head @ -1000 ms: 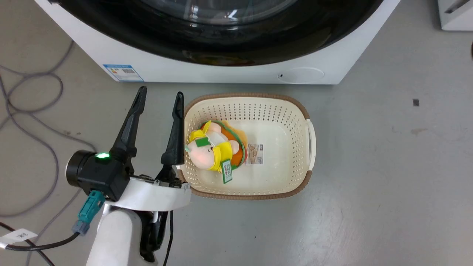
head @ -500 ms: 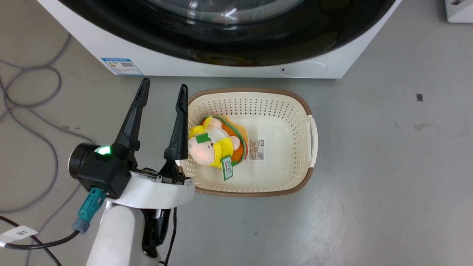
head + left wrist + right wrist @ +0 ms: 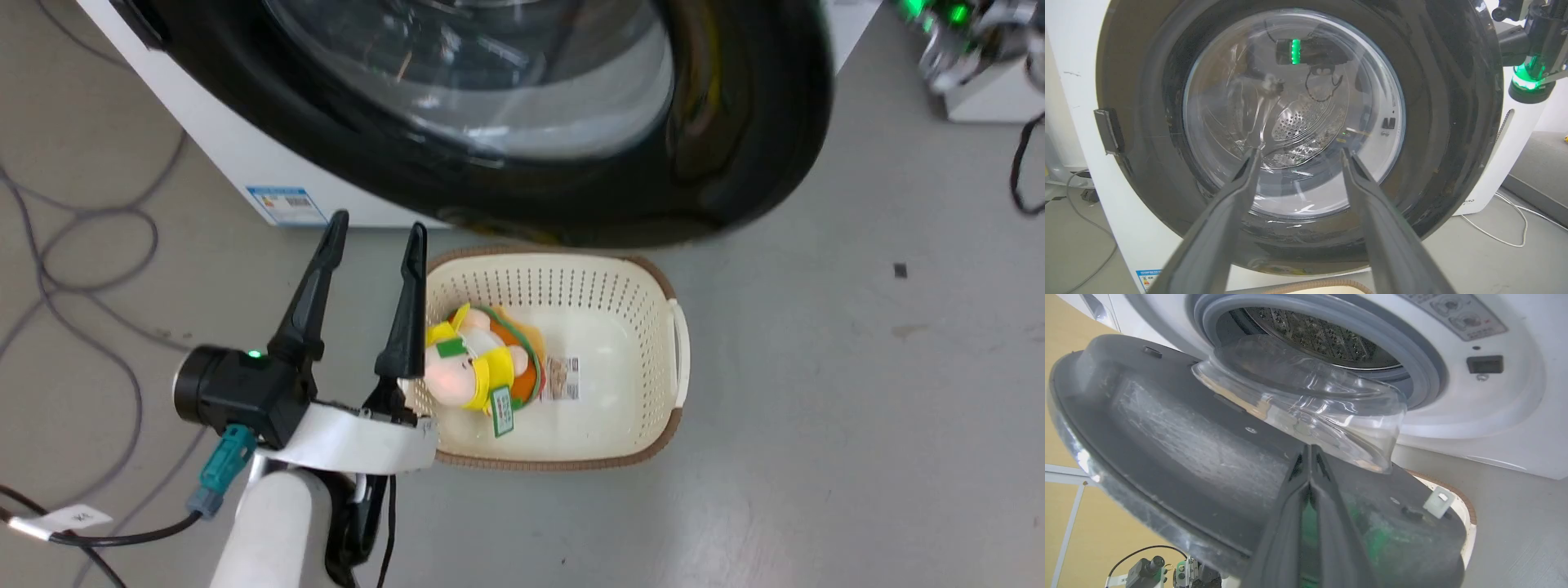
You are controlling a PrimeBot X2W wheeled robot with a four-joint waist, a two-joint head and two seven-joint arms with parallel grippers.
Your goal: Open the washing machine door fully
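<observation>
The washing machine door (image 3: 735, 163), a glossy black disc with a clear glass bowl, stands partly open from the white washing machine (image 3: 220, 155) and overhangs the basket. My right gripper (image 3: 1308, 449) is shut, its tips against the door's matte black back (image 3: 1180, 433) just below the glass bowl (image 3: 1306, 400); behind it are the grey rubber ring (image 3: 1412, 363) and the steel drum (image 3: 1323, 335). My right arm (image 3: 1531, 53) glows green past the door's right edge. My left gripper (image 3: 378, 222) is open and empty beside the basket, facing the door front (image 3: 1453, 102). A small black tab (image 3: 1108, 130) sits on the door's left side.
A cream basket (image 3: 678, 343) holding a plush toy (image 3: 473, 367) lies on the floor under the door. Grey cables (image 3: 82, 269) loop on the floor at the left. Another white appliance (image 3: 1506, 163) stands right of the machine, a white cable (image 3: 1494, 232) beside it.
The door has swung out from shut to partly open, its right edge coming toward me. The head camera has shifted. The left gripper stays open beside the basket.
</observation>
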